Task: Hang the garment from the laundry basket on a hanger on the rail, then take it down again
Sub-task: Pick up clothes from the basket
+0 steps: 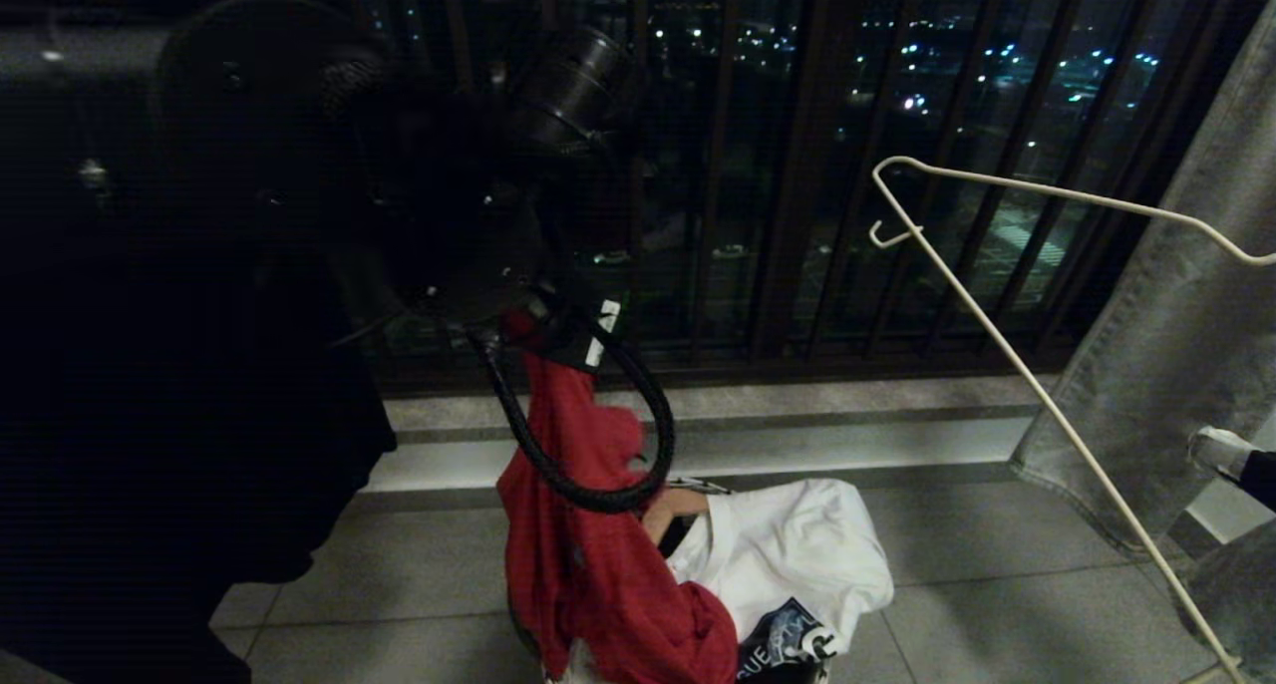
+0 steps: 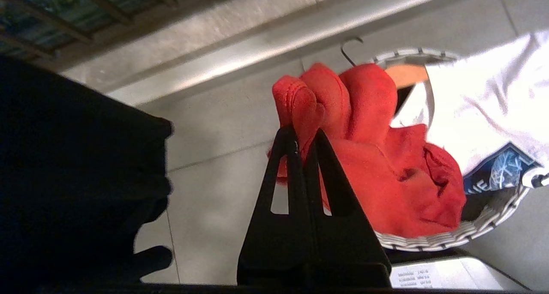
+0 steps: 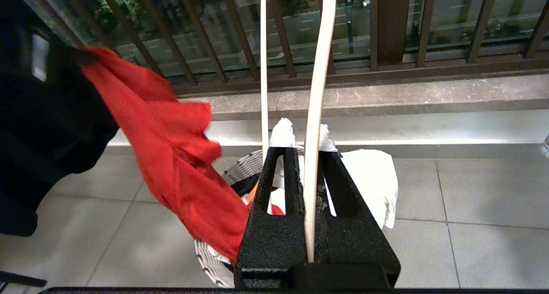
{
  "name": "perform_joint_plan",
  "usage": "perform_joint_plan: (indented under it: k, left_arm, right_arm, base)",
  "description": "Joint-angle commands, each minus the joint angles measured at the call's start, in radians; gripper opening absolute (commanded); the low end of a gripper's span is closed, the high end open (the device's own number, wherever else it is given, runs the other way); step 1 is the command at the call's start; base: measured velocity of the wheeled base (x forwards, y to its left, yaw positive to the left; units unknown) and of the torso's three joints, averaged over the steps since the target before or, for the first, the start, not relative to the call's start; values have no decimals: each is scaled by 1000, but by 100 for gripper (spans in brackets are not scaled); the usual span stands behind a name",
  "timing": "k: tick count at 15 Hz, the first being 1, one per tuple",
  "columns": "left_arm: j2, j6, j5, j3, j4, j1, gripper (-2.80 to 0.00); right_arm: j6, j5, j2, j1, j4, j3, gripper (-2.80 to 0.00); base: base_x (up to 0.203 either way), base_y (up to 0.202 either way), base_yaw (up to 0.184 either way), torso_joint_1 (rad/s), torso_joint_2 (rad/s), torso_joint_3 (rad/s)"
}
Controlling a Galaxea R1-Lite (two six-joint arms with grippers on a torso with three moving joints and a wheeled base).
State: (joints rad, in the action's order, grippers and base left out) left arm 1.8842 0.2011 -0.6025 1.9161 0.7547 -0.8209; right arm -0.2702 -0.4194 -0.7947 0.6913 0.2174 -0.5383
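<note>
one left end effector (image 2: 305,133) pinches one red garment (image 2: 377,165) above one laundry basket (image 2: 450,238), the right end effector (image 3: 302,139) one hanger (image 3: 317,92).

Garment (image 1: 588,564): red. Hanger (image 1: 1007,360): thin, white. Laundry basket (image 2: 433,241): white woven rim. T-shirt (image 1: 788,554): white, dark blue print. Floor tiles (image 1: 997,604): grey.
</note>
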Motion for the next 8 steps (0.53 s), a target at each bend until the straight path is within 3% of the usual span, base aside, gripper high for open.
perform_joint_plan:
  k: [1,8]
  left_arm:
    - [94,40,1,-8,4,-34,-280]
    - [430,285,8,-87,-10,-100,-280]
  right_arm:
    - [-1,-2,0,1,2,0,-280]
    - [-1,-2,-3,1,2,3,-280]
  base:
    - [0,0,0,0,0,0]
    - [0,0,0,0,0,0]
